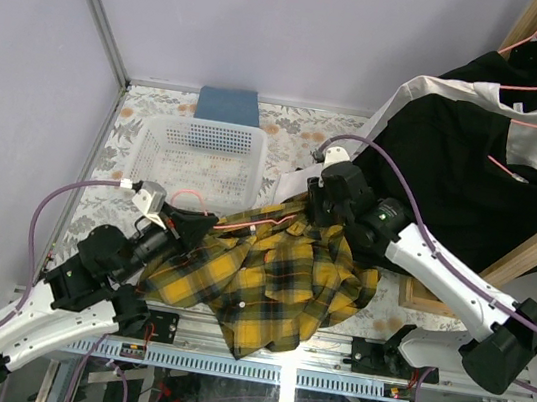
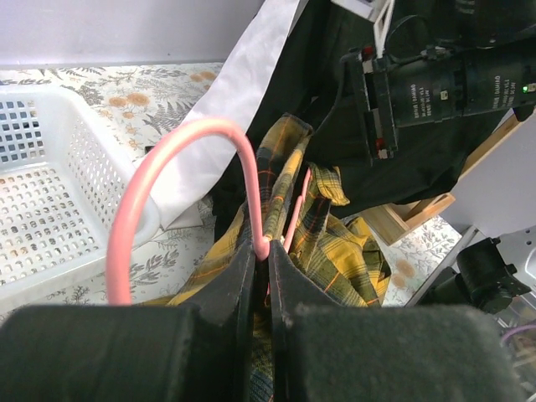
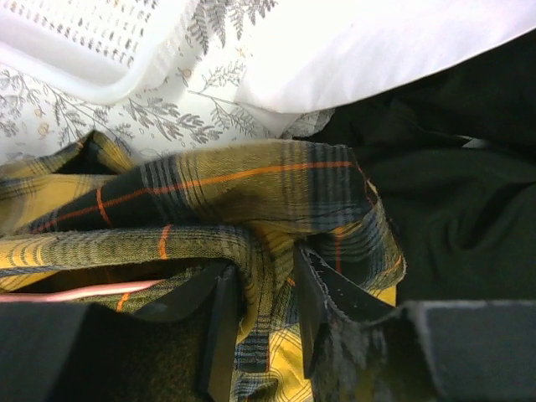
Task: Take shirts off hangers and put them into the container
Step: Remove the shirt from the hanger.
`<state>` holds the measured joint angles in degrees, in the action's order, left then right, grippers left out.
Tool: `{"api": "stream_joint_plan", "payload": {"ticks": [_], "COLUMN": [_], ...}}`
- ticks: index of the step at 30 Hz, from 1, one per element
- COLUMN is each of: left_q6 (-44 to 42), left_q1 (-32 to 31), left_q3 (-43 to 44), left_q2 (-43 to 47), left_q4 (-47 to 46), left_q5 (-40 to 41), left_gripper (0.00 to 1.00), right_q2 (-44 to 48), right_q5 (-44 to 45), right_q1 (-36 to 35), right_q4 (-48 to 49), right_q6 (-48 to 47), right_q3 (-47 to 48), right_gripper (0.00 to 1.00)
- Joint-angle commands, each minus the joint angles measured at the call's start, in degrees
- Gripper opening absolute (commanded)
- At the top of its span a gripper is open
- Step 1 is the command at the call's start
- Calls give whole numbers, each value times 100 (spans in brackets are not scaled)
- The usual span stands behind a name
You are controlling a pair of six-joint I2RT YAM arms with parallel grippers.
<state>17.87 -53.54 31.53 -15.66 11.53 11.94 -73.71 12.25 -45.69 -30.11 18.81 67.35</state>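
Two claws work at the plaid shirt (image 1: 266, 287), heaped on the table (image 1: 290, 123) at lower centre of the top view, just below the container (image 1: 207, 141); left claw (image 2: 261, 251) clamped tight on a pink hanger (image 2: 201, 126); right claw (image 3: 264, 280) part-way open, plaid fold between its jaws.

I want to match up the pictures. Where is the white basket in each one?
Top view: white basket, a bit left of the middle, upper half.
Left wrist: along the left edge.
Right wrist: top left corner.
Shared landmark: the yellow plaid shirt, seen in all three.
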Motion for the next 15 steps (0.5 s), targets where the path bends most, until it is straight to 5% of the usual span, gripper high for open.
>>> {"api": "stream_joint_plan", "payload": {"ticks": [1,4,9,15], "left_q6": [-41,-48,-31,-22], "left_q1": [27,27,27,25], "left_q3": [243,334,326,-63], "left_q2": [-25,-115,182,781], "left_q4": [-1434,-1475,-1269,-1613], "left_q5": [-337,-397,176,315], "left_gripper": [0,0,0,0], "right_q2": [-188,-237,-207,-57], "right_q5": [111,466,2307,593], "right_q1": [265,271,280,297], "right_q4": [-440,-476,-763,-271], "right_q6": [-278,-359,-303,-615], "right_q3": [-22,-32,-28,-252], "right_gripper": [38,40,52,55]}}
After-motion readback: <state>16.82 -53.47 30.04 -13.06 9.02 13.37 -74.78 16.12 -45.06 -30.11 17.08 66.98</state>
